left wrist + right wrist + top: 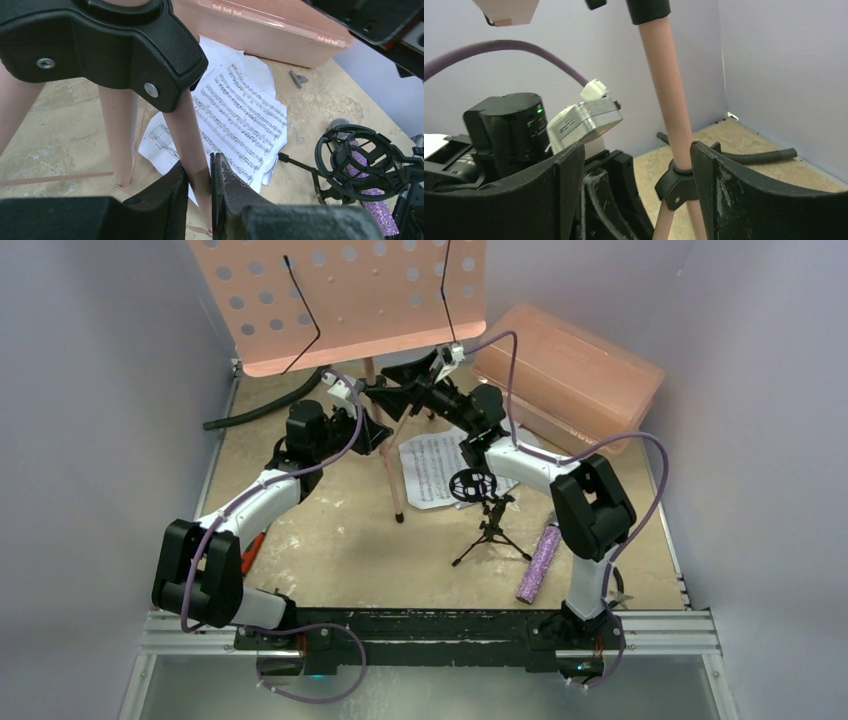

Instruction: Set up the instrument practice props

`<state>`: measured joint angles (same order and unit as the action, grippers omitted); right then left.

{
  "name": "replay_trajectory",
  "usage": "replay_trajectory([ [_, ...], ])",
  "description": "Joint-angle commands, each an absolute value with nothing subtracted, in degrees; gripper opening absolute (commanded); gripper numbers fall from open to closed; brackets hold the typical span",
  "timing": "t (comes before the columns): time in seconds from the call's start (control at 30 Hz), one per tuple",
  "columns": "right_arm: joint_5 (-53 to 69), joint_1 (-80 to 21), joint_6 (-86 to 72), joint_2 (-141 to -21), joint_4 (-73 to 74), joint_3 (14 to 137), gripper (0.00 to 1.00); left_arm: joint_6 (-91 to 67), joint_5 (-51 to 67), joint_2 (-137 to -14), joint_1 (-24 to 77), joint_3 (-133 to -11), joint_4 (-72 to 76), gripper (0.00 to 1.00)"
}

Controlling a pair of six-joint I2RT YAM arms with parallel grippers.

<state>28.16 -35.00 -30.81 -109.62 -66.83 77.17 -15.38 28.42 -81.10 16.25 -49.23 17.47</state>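
The pink perforated music stand [340,300] stands at the back on pink tripod legs. My left gripper [378,430] is shut on one leg [202,187] below the black hub [100,45]. My right gripper [412,375] is open, and in the right wrist view [633,150] the stand's pink pole [669,100] rises between its fingers, close to the right one. White sheet-music pages [430,465] lie on the table beside that leg. The small black tripod mic stand [488,525] with its ring mount [360,160] stands on the bare table just in front of the pages. The purple glitter microphone [540,560] lies to its right.
A salmon plastic box [570,375] sits at the back right, behind the pages. A red-handled wrench [250,548] lies under my left arm. A black corrugated hose [260,410] runs along the back left. Grey walls close in on three sides.
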Motion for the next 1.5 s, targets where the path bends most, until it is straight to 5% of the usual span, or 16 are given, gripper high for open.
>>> replay_trajectory([
  [0.0, 29.0, -34.1, -31.4, -103.5, -71.8, 73.5, 0.81, -8.4, 25.6, -83.5, 15.7, -47.8, 6.1, 0.0],
  [0.67, 22.6, -27.6, -28.2, -87.0, -61.5, 53.6, 0.9, -11.9, 22.1, -70.2, 15.7, -41.1, 17.2, 0.88],
  [1.13, 6.2, -22.8, -19.4, -75.2, -34.0, 49.4, 0.98, -13.5, 1.4, -53.8, 15.7, -38.2, 15.9, 0.99],
  [1.47, 3.7, -21.4, -22.6, -73.6, -19.5, 49.0, 0.98, -17.7, -10.2, -54.6, 15.8, -48.0, -1.6, 0.99],
])
